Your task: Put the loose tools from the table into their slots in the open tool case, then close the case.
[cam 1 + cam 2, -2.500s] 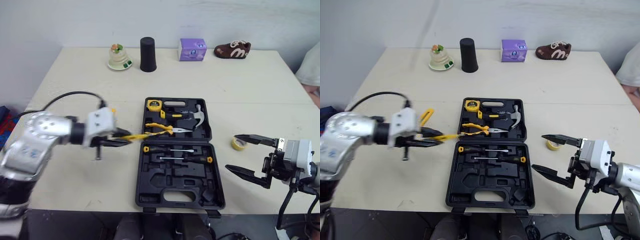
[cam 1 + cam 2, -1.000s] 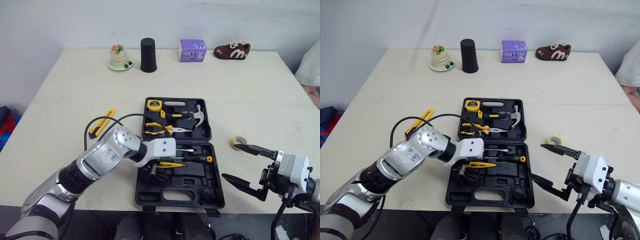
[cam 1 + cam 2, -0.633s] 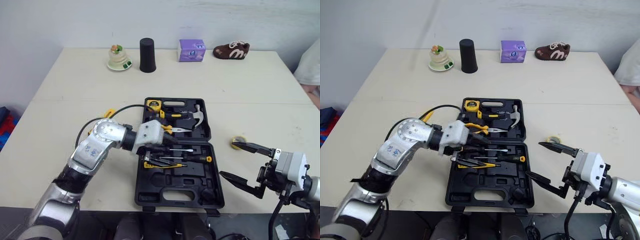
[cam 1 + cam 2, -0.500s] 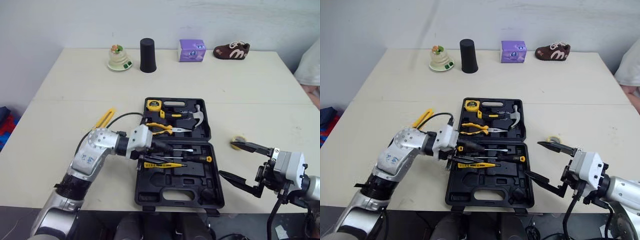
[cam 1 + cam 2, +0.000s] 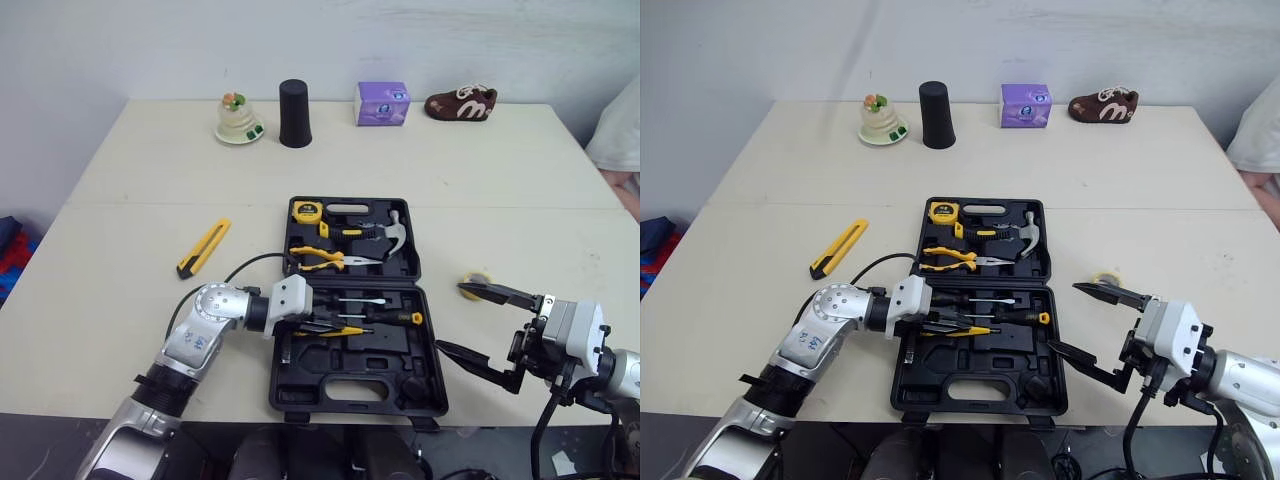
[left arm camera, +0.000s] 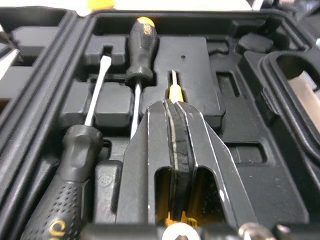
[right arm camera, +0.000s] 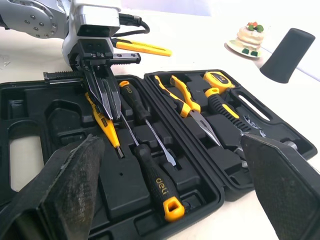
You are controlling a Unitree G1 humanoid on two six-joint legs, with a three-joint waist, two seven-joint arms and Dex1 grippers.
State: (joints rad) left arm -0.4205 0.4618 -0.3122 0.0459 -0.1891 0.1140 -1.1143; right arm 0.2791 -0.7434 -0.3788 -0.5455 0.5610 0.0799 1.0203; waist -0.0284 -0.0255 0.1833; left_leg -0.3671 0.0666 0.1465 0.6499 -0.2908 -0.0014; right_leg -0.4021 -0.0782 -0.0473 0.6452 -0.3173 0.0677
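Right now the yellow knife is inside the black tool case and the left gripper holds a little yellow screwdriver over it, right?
Not quite. The yellow knife lies on the table, left of the tool case, as the left eye view shows. The little yellow screwdriver lies in the case, under the left gripper's shut fingers.

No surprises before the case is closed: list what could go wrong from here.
1. The left hand lies shut along the yellow screwdriver in the case; I cannot tell that it is seated, so withdrawing may drag it out.
2. The utility knife and tape roll lie on the table; closing now would leave them out.
3. The open right hand has a finger beside the tape roll and could knock it away.
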